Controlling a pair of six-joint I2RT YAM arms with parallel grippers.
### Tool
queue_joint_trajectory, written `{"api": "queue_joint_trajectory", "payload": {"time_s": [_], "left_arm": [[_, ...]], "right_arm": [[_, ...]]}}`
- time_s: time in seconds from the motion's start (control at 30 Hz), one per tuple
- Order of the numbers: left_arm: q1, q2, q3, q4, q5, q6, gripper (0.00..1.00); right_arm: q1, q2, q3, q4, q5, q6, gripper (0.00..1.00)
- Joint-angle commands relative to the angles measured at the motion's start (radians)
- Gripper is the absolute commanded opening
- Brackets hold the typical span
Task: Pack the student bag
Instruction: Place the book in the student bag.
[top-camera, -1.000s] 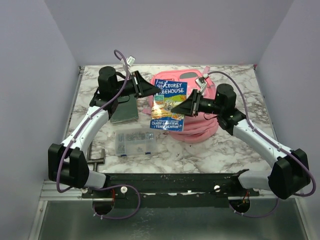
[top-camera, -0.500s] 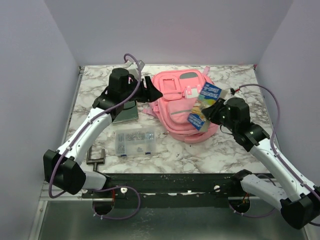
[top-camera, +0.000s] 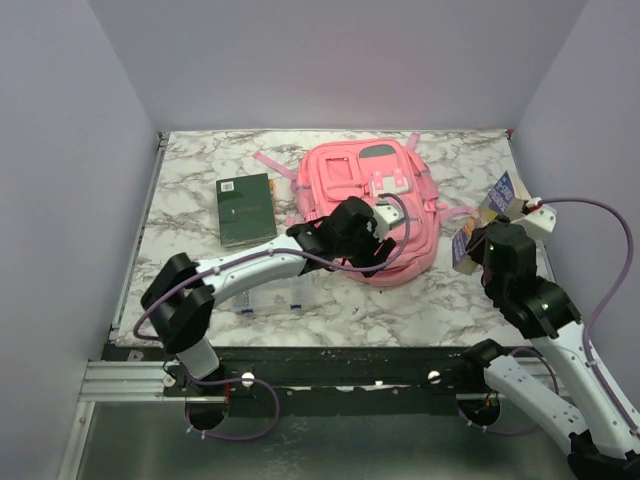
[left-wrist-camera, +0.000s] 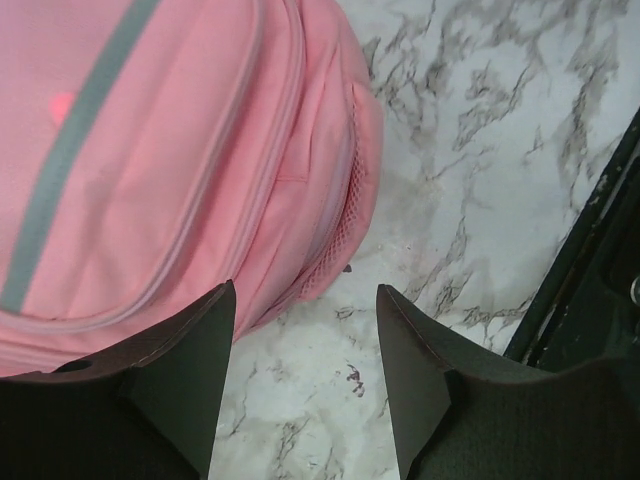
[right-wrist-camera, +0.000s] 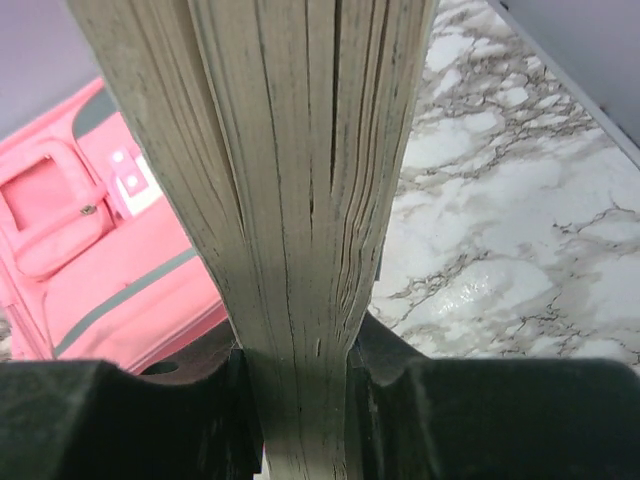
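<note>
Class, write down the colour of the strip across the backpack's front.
Grey strip on the pink student bag; it shows best in the left wrist view.

Marble-patterned table (top-camera: 200, 170). On it: pink student bag (top-camera: 330, 190) at centre-rear, green book (top-camera: 245, 208) lying flat well left of it. Clear box (top-camera: 290, 296) nearer the front, partly hidden.

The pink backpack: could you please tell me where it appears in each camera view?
Top external: backpack mid-table, toward the far edge.
Left wrist: backpack fills the upper left.
Right wrist: backpack at left, behind the held book.
Shared landmark: marble tabletop.
</note>
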Motion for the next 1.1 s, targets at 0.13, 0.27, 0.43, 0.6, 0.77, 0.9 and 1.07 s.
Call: {"api": "queue_joint_trajectory", "payload": {"time_s": [0.13,0.27,0.43,0.6,0.77,0.9,1.07], "left_arm": [[-0.038,0.255,0.188,-0.053,-0.064,-0.015,0.6],[-0.044,0.314,0.232,-0.068,-0.103,-0.024,0.59],[-0.059,0.381,0.281,-0.098,-0.113,-0.029,0.58],[-0.063,0.403,0.292,-0.102,-0.064,-0.026,0.59],[-0.063,0.426,0.296,-0.108,-0.047,-0.02,0.57],[-0.063,0.448,0.312,-0.119,-0.074,-0.027,0.45],[-0.063,0.469,0.343,-0.141,-0.051,0.003,0.35]], "right_arm": [[0.007,-0.121,0.058,0.023,0.002,-0.038,0.0],[0.007,-0.135,0.053,0.01,-0.043,-0.025,0.0],[0.006,-0.152,0.053,-0.001,-0.077,-0.017,0.0],[0.007,-0.166,0.045,-0.009,-0.085,-0.007,0.0],[0.007,-0.168,0.042,-0.011,-0.096,-0.009,0.0],[0.007,-0.161,0.046,-0.026,-0.113,-0.01,0.0],[0.006,-0.155,0.037,-0.043,-0.117,0.012,0.0]]}}
